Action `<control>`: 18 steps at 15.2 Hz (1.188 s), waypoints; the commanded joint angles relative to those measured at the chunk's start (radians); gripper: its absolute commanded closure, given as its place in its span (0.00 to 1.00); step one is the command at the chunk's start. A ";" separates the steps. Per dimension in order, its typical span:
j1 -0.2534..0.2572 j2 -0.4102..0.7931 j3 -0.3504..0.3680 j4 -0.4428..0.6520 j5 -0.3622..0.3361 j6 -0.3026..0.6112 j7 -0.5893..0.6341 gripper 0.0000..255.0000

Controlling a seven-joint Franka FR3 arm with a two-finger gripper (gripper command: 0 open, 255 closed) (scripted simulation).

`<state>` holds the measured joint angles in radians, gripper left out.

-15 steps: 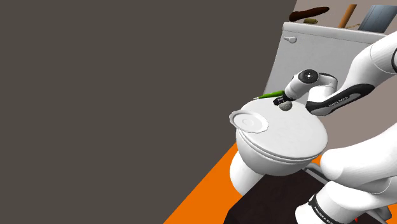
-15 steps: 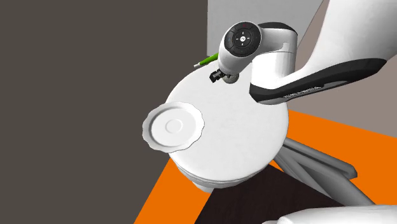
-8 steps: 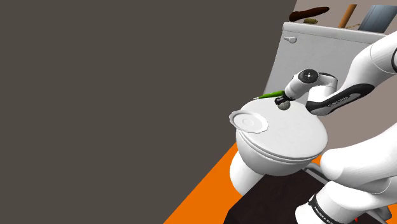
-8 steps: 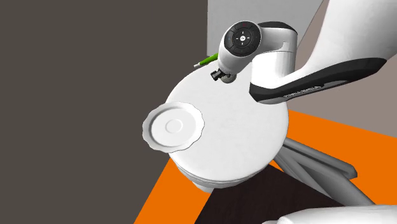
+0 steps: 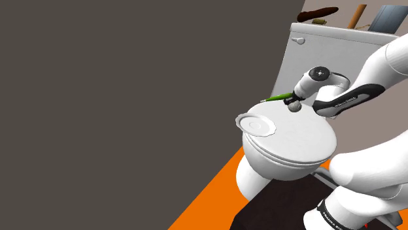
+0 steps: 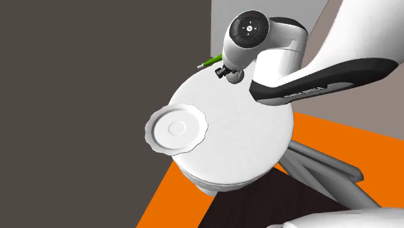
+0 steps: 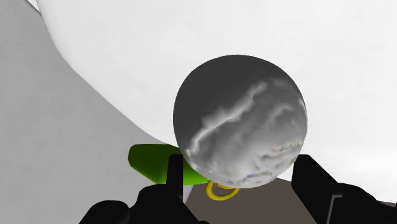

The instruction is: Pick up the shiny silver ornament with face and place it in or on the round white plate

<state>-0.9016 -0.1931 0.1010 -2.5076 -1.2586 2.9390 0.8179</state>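
Note:
The shiny silver ornament (image 7: 238,121) is a mottled grey ball clasped between my gripper's (image 7: 240,164) two black fingers. In the shoulder view the gripper (image 5: 292,103) holds the ornament (image 5: 295,105) just over the far edge of the round white toilet lid. The round white plate (image 5: 256,124), with a wavy rim, lies on the lid's edge nearest the shoulder view's left. In the second exterior view the ornament (image 6: 233,76) hangs under the wrist at the gripper (image 6: 225,72), well apart from the plate (image 6: 175,129).
A green stick-like object (image 5: 278,98) pokes out past the toilet lid's far edge beside the gripper. A small yellow ring (image 7: 221,191) shows under the ornament. A white toilet tank stands behind. An orange floor area (image 5: 216,196) lies below the toilet lid.
The fingers have shut on the ornament. The wrist and the ornament have since risen a little off the toilet lid.

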 commanded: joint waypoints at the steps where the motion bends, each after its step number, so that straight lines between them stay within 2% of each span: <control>1: 0.016 -0.021 -0.011 -0.004 0.077 -0.009 -0.075 1.00; 6: 0.070 -0.072 -0.047 -0.007 0.237 -0.047 -0.231 1.00; 12: 0.136 -0.125 -0.089 0.007 0.382 -0.108 -0.374 1.00; 13: 0.140 -0.128 -0.091 0.009 0.389 -0.112 -0.381 1.00; 18: 0.195 -0.249 -0.005 -0.076 0.416 -0.204 -0.298 1.00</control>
<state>-0.7165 -0.4154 0.0752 -2.5614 -0.8447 2.7524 0.4959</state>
